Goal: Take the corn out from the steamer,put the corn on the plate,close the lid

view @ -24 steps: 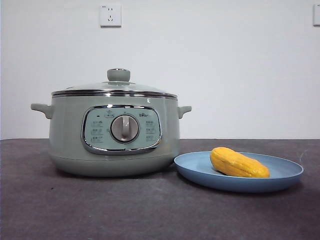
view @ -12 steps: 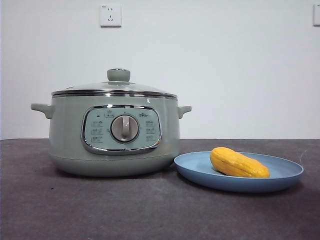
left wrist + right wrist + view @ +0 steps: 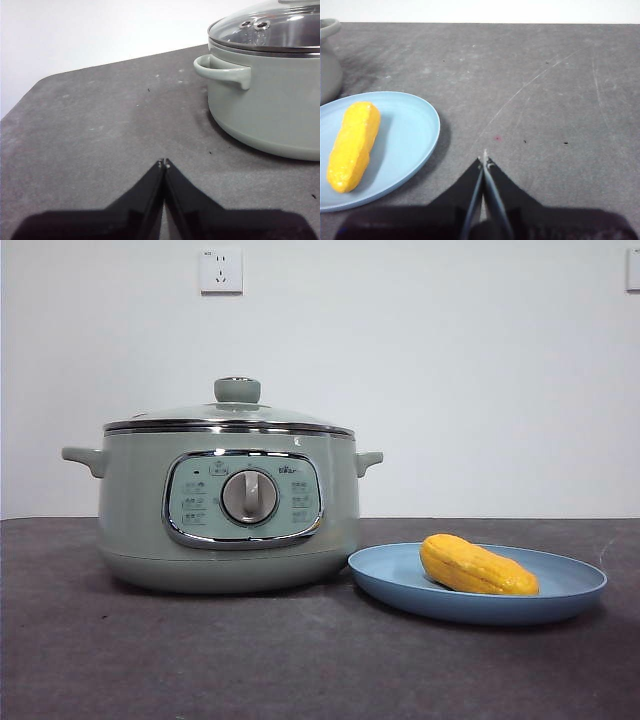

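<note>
The yellow-orange corn (image 3: 477, 566) lies on the light-blue plate (image 3: 570, 592), to the right of the sage-green steamer (image 3: 130, 520). The glass lid (image 3: 180, 413) with its green knob sits closed on the steamer. In the right wrist view the corn (image 3: 353, 144) lies on the plate (image 3: 415, 130), off to one side of my right gripper (image 3: 484, 161), which is shut and empty over bare table. My left gripper (image 3: 163, 162) is shut and empty, away from the steamer (image 3: 280, 110) and its lid (image 3: 270, 30). Neither gripper shows in the front view.
The dark grey table (image 3: 300, 660) carries the steamer and plate side by side, almost touching. A white wall with a socket (image 3: 221, 270) stands behind. The table's rounded corner (image 3: 30, 95) shows in the left wrist view.
</note>
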Motion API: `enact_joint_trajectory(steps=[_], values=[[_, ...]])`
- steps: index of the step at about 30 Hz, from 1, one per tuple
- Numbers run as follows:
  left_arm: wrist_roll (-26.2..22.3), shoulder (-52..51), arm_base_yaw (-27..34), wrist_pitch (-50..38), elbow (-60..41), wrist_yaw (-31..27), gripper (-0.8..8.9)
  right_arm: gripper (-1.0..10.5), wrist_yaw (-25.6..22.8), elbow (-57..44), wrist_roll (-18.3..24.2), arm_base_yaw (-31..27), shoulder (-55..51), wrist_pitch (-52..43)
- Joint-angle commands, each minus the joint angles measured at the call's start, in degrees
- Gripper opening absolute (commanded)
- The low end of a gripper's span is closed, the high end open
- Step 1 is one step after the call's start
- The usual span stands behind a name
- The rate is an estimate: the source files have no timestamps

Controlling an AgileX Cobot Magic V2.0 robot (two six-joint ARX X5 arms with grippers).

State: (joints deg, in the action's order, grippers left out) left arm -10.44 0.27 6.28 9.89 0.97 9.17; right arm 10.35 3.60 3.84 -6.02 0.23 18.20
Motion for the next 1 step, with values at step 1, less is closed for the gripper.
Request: enact_joint_trajectory(steps=[1], values=[[0.3,-0.1,0.2,-0.2,-0.8,0.0,-0.04,0.0,-0.2,-0.6,-0.4,0.1,-0.1,-0.2]])
